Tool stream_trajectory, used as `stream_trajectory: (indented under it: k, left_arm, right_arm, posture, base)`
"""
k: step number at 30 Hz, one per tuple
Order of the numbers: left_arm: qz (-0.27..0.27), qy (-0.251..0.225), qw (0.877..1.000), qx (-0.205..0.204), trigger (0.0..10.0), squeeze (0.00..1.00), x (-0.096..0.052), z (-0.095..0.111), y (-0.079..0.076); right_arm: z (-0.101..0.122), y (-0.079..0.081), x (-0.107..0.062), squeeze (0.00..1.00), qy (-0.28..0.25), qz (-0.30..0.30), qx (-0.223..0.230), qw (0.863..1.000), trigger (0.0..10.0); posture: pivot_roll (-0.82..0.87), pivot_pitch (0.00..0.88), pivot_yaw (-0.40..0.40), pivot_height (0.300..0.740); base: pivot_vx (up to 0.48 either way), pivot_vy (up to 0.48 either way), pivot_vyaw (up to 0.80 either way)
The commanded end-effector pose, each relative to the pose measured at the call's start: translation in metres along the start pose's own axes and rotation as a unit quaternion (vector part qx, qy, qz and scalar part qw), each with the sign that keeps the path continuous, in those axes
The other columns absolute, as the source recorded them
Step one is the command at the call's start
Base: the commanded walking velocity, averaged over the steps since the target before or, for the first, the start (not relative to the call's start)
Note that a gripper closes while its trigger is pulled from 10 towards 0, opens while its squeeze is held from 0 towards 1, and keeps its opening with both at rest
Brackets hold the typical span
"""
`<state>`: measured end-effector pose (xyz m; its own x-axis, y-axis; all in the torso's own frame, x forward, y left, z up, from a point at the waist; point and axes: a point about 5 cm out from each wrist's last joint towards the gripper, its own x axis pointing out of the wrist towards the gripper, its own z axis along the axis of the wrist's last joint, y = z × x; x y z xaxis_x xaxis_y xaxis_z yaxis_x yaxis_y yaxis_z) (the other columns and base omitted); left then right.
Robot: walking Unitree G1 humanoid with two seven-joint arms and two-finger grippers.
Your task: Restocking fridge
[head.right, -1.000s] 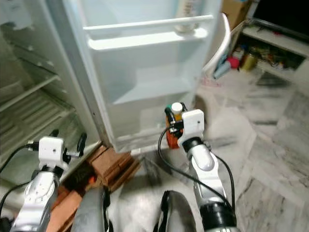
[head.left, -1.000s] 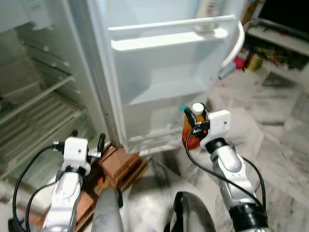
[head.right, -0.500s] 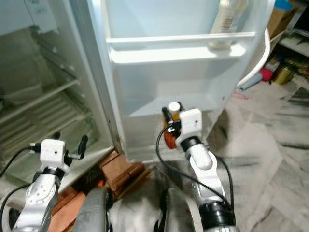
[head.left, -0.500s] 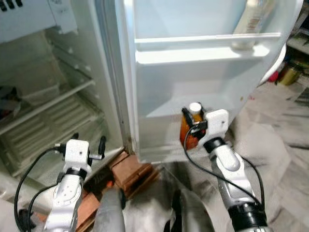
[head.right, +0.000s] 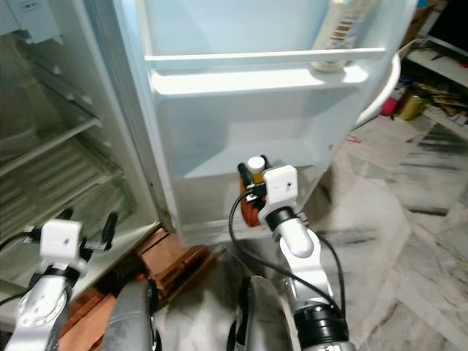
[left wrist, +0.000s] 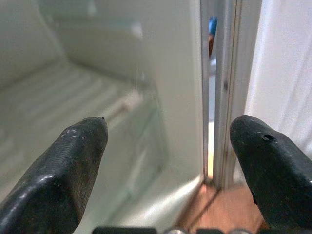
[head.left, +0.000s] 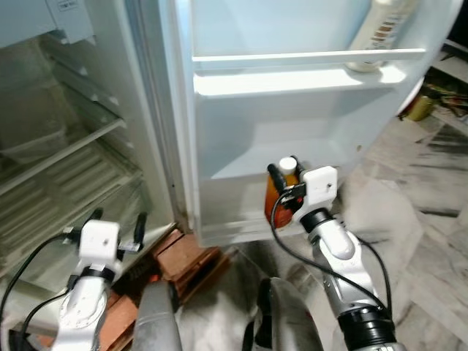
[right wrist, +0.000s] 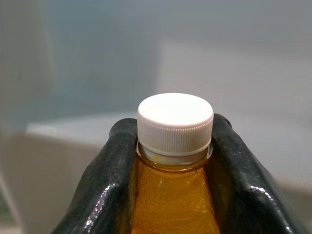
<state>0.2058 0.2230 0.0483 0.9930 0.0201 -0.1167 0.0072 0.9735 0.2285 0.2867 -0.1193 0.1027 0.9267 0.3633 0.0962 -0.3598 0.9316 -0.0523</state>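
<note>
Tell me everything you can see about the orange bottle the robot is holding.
The orange bottle looks like clear plastic filled with amber liquid, topped by a ribbed white screw cap. It stands upright, clamped at the neck between the two black fingers of the right tool. It is held in front of the lower shelf of the open fridge door; its base is hidden.

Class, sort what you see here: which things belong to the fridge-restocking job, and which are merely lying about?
Part of the job:
- orange bottle with white cap, gripped by the right gripper
- fridge door shelf
- pale bottle already on that shelf
- left gripper, open by the fridge interior

Lying about:
- bricks under the fridge
- clutter on the low shelf
</note>
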Motion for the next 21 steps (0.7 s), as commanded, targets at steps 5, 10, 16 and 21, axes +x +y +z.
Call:
stream_trajectory:
  k: [5,10,16,21]
  left_arm:
    - [0.01,0.007,1.0,0.006,10.0,0.0,-0.011,0.003,0.01]
    - [0.014,0.017,1.0,0.017,10.0,0.0,-0.019,0.002,0.018]
    - [0.01,0.024,0.999,0.029,10.0,0.0,-0.029,0.006,0.025]
    - [0.008,0.041,0.998,0.041,10.0,0.0,-0.045,0.006,0.032]
  right_arm:
    - [0.0,-0.009,0.01,0.0,0.003,-0.004,-0.014,1.0,10.0]
    - [0.004,-0.01,0.026,0.0,-0.007,0.001,-0.022,1.0,10.0]
    - [0.014,-0.006,0.047,0.0,-0.029,0.022,-0.037,0.999,10.0]
    - [0.031,-0.004,0.071,0.0,-0.056,0.031,-0.067,0.996,10.0]
  posture:
    - [0.18,0.185,-0.094,0.556]
    - [0.2,0.207,-0.091,0.556]
    - [0.24,0.24,-0.079,0.556]
    - [0.26,0.288,-0.072,0.556]
  base:
    - [0.0,0.0,0.0]
    - [0.0,0.0,0.0]
    - [0.0,0.0,0.0]
    - [0.0,0.0,0.0]
